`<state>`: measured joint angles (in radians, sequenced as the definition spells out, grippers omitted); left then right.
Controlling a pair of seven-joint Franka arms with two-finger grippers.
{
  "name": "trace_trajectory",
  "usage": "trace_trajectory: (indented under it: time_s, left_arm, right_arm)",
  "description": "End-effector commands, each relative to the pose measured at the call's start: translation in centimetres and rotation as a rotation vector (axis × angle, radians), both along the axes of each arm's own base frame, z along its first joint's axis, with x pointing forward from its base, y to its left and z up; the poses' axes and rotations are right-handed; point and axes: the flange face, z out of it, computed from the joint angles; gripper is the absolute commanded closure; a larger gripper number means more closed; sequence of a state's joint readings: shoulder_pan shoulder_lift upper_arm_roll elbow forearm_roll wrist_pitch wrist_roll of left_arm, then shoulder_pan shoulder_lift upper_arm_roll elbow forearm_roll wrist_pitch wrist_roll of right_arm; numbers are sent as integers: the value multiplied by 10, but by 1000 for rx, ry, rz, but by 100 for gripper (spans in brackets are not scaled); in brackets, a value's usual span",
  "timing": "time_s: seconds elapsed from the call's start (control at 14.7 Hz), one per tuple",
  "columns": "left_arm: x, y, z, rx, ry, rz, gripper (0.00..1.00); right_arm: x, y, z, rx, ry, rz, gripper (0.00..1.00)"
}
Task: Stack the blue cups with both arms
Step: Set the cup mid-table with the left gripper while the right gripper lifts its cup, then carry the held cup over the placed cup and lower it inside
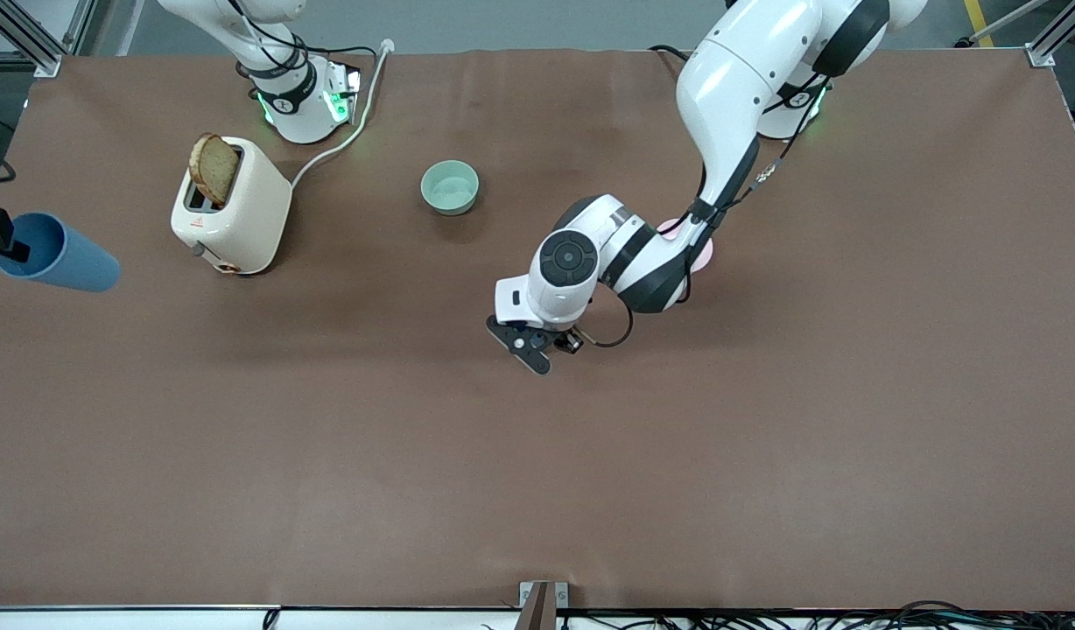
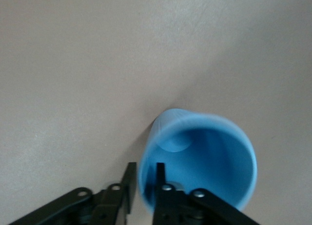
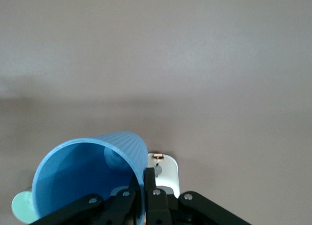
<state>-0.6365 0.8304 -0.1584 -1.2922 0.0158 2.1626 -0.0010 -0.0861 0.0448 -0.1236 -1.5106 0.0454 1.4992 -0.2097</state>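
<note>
Fingers (image 3: 152,182) of the right gripper (image 3: 146,172) are pinched tight on the rim wall of the held blue cup (image 1: 60,255), 1 inside and 1 outside. The cup hangs tilted in the air over the right arm's end of the table (image 1: 765,437). Out over the middle of the table, the left gripper (image 2: 145,169) straddles the rim of the standing blue cup (image 2: 204,161) with its fingers slightly apart, 1 on each side of the wall and looking loose rather than clamped. That cup seems to rest on the table under the hand, and the arm hides it from across the room. My worry is that the finger inside the standing cup could catch the rim as the hand lifts and tip it, since it is tall and narrow. The held cup is gripped only by a thin wall and already leans, so it could swing or slip on the way over. It might also meet the standing cup off-centre and knock it down instead of nesting. Both arms would crowd 1 spot if the left does not clear first. Counting: 2 blue cups, 2 arms, 1 toaster (image 1: 235,210) with 1 slice of bread (image 1: 214,168), 1 pale green bowl (image 1: 450,186), and 1 pink bowl (image 1: 702,254) mostly hidden by the left arm.
</note>
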Motion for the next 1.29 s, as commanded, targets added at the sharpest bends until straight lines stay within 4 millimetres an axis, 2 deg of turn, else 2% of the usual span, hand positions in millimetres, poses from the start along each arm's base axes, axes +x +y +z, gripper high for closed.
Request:
trace_trajectory:
  time_s: [0.0,0.14,0.2,0.27,0.34,0.48,0.54,0.68,0.82,1.02,1.09,1.23]
  left_arm:
    - [2,0,55,-16,-32,1,0]
    - [6,20,95,20,-15,14,0]
    - [14,36,121,20,-28,35,0]
    - [30,62,148,13,-51,75,0]
    - [49,96,166,22,-59,124,0]
    - [87,176,188,56,-59,234,0]
    - [98,204,201,65,-73,272,0]
    - [112,264,219,118,-73,379,0]
    - [123,324,242,123,-75,545,0]
    - [117,390,278,139,-72,633,0]
    - [116,410,287,139,-83,661,0]
    - [107,451,325,144,-138,745,0]
  right_arm:
    - [-16,4,9,-10,3,5,97]
    - [-19,4,12,-8,9,4,96]
    - [-20,5,14,-9,6,5,96]
    - [-21,6,16,-9,1,7,96]
    - [-22,12,19,-9,0,14,96]
    - [-20,18,18,-8,-3,4,96]
    - [-17,29,16,-6,-2,1,97]
    - [-11,66,13,-3,1,-49,97]
    - [-5,116,11,-9,-11,-89,97]
    - [3,180,4,13,-59,-111,98]
    - [5,203,-3,31,-68,-118,98]
    - [10,255,-27,42,-75,-124,98]
